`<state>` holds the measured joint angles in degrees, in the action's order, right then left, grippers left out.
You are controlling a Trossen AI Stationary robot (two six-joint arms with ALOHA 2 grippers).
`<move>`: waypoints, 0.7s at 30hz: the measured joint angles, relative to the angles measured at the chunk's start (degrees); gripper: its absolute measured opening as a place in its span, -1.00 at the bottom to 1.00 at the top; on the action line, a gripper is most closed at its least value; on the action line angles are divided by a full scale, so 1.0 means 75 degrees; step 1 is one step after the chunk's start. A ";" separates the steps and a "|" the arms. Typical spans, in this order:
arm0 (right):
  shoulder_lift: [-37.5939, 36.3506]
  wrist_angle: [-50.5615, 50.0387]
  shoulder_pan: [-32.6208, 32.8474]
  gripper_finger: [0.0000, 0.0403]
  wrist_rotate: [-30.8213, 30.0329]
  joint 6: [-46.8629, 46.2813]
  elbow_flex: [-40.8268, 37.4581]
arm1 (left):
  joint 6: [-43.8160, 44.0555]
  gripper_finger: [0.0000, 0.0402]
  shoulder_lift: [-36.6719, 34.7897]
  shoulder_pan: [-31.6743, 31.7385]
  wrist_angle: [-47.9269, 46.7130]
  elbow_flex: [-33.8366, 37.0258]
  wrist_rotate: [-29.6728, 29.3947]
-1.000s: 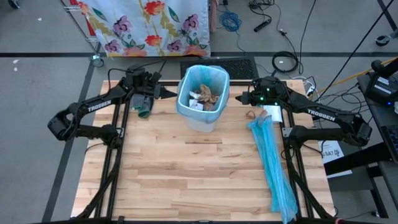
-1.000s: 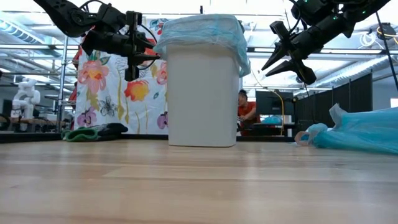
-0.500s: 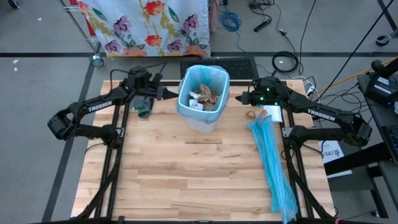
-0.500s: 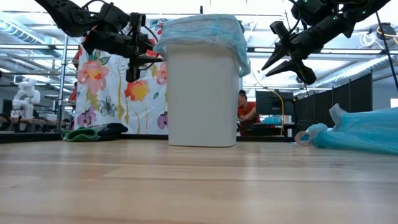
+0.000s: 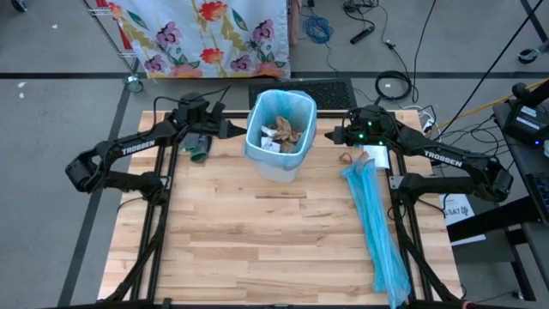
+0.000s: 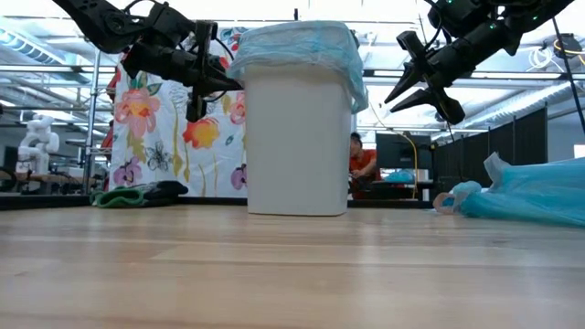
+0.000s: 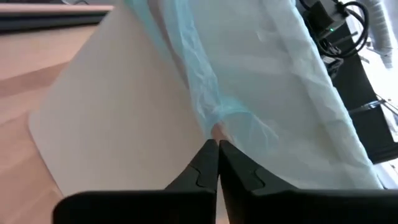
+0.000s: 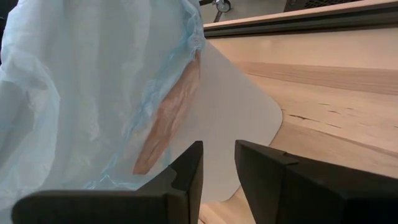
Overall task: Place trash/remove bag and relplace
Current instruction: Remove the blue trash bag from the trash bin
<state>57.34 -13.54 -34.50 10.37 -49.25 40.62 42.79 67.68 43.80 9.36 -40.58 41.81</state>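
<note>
A white bin stands at the table's far middle, lined with a light-blue bag whose hem is folded over the rim. The trash, brown and white paper scraps, lies inside. My left gripper is at the bin's left side just under the rim, shut on the bag's hem. My right gripper hovers open beside the bin's right side near the rim, touching nothing. My left gripper pinches the lower edge of the bag's overhang on the bin's left wall between its two fingertips. It comes nearly level from the table's left. The plastic bunches into a pucker at the tips; the rest of the bag stays over the rim.
Long light-blue plastic sheets lie along the table's right side, with a small brown ring at their far end. A dark green cloth lies at the far left, below my left arm. Bare wood fills the near half.
My left gripper has swung a little toward the bin and shut on the bag's hem. The bin, the bag and my right gripper have kept still.
</note>
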 joint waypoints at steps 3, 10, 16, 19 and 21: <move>0.0000 0.0000 0.0000 -0.58 0.0000 0.0000 0.0000 | -0.0013 -0.97 0.0000 0.0001 0.0004 0.0000 -0.0049; 0.0000 0.0000 0.0000 -0.58 -0.0003 -0.0085 0.0000 | -0.0147 -0.99 -0.0085 0.0086 0.0008 0.0000 0.0023; 0.0000 0.0000 0.0000 -0.58 -0.0003 -0.0085 0.0000 | -0.0155 -0.99 -0.0428 0.0333 0.0011 0.0000 0.0198; 0.0000 0.0000 0.0004 -0.58 0.0022 -0.0087 0.0000 | -0.0159 -0.99 -0.0537 0.0375 -0.0044 0.0000 0.0221; 0.0000 0.0000 0.0035 -0.58 0.0020 -0.0083 0.0000 | -0.0170 -1.00 -0.0551 0.0380 -0.0214 0.0000 0.0224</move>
<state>57.34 -13.54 -34.24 10.52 -49.88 40.62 41.52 63.55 46.66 7.75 -40.58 43.48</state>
